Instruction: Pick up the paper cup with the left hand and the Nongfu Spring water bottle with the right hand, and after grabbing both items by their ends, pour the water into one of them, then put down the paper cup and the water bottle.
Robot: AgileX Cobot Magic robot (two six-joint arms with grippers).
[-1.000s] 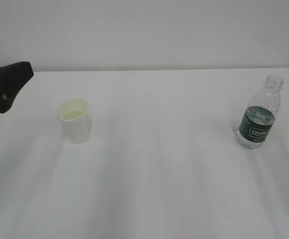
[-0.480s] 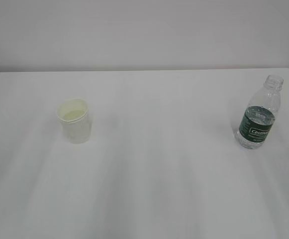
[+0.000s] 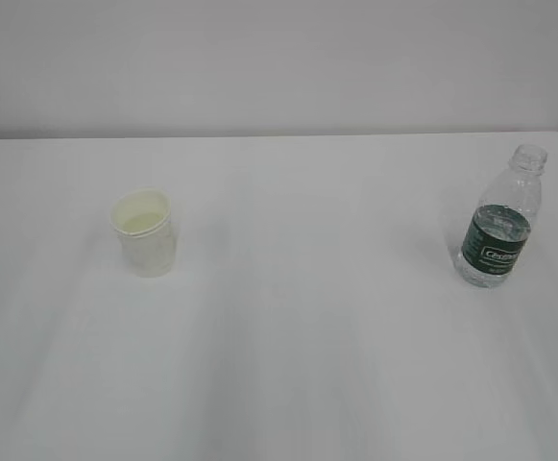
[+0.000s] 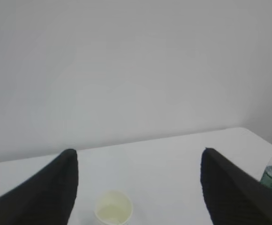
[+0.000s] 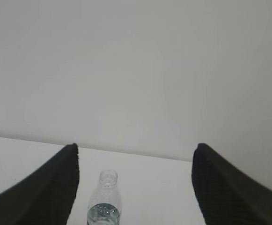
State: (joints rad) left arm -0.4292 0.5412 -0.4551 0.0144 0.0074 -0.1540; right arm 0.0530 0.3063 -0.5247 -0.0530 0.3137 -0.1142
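1. White desk under a plain pale wall; far edge running straight across the exterior view, far right corner visible at the upper right.
2. Paper cup upright on the left half of the desk, nearer the far edge than the near one, well in from the left edge; white outside, rolled rim, pale cream-yellow inside.
3. Pale pool of water low in the cup.
4. Nongfu Spring water bottle upright near the right edge, a little toward the near side of the far right corner; capless, clear and ribbed, dark green label band with white lettering, water line at about the top of the label.
5. Cup and bottle well apart, nothing between them but bare desk.
6. Neither arm visible in the exterior view.
7. Left hand, wrist view: two black fingers wide apart, holding nothing, raised above the desk; cup below and between them, slightly toward the left finger, untouched; bottle at the far right margin.
8. Right hand, wrist view: two black fingers wide apart, holding nothing; bottle below and between them, closer to the left finger, untouched.
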